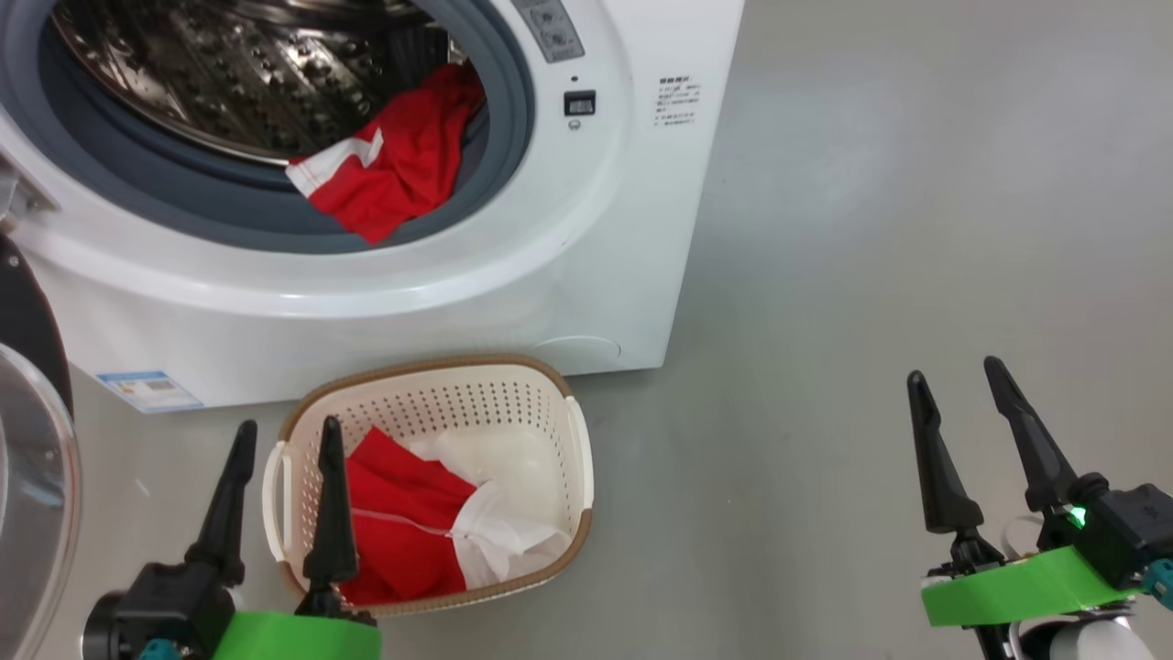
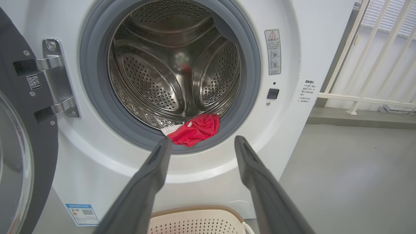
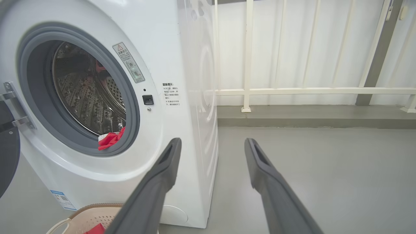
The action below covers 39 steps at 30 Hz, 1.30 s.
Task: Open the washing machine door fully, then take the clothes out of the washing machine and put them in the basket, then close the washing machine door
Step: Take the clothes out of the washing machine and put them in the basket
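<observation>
And the washing machine door point(image 1: 27, 440) stood swung wide at the far left, glass bowl facing out, so that step looked done to me. Both arms hung empty. The left gripper point(image 1: 288, 429) sat low over the near-left corner of the basket point(image 1: 476, 403), fingers spread wide with nothing between them. The right gripper point(image 1: 955, 371) waited well off to the right over bare floor point(image 1: 871, 229), fingers just as far apart.

The basket sat on the floor just in front of the washing machine point(image 1: 586, 302), a red-and-white bundle point(image 1: 412, 522) lying inside it. One red garment point(image 1: 394, 174) lay draped across the grey rubber ring point(image 1: 513, 137) at the lower right of the opening, half in the drum, half out.

That draped piece was where I saw trouble. A pinch on only a thin fold could let it slide free and drop on the floor beside the basket. A reach too deep could catch a fingertip on the rubber ring or scrape the steel drum point(image 2: 169, 71). If the door was shut before the cloth was clear, the fabric would be trapped in the seal. The left arm was also close to the basket's rim, and a careless lift could shove the basket out from under the opening. I couldn't be sure nothing else hid low in the drum.
</observation>
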Motion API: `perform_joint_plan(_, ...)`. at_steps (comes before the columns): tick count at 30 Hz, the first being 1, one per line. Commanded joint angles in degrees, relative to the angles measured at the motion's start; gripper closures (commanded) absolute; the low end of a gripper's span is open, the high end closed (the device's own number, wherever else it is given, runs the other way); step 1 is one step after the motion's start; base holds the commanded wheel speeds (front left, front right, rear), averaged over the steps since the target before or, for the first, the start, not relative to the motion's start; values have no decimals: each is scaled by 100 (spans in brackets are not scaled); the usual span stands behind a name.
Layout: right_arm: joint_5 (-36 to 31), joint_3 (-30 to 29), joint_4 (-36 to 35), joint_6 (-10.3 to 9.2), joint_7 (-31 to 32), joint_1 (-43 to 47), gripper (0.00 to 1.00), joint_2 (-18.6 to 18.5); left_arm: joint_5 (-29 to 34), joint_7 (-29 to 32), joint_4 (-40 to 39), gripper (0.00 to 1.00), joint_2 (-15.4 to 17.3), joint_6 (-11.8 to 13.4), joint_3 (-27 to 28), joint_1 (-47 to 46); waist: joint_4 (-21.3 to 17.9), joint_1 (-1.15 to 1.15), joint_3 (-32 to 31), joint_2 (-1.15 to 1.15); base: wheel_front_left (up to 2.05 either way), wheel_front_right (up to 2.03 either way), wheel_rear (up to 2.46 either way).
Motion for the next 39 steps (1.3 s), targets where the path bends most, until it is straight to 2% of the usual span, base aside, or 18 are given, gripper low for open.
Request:
perform_joint_plan(1, 18, 65, -151, 36, -36, 48, 0, -18, 71, -45, -127, 0, 28, 31, 227, 56, -36, 0, -112, 0, 0, 0, 0)
perform_joint_plan(16, 104, 134, -26, 36, -36, 469, 0, -18, -21, -45, 143, 0, -32, 36, 276, 575, -153, 0, -815, 0, 0, 0, 0)
perform_joint_plan(39, 135, 169, -63, 36, -13, 659, 0, -18, -62, -45, 300, 0, -48, -80, 256, 794, -54, 0, -1032, 0, 0, 0, 0)
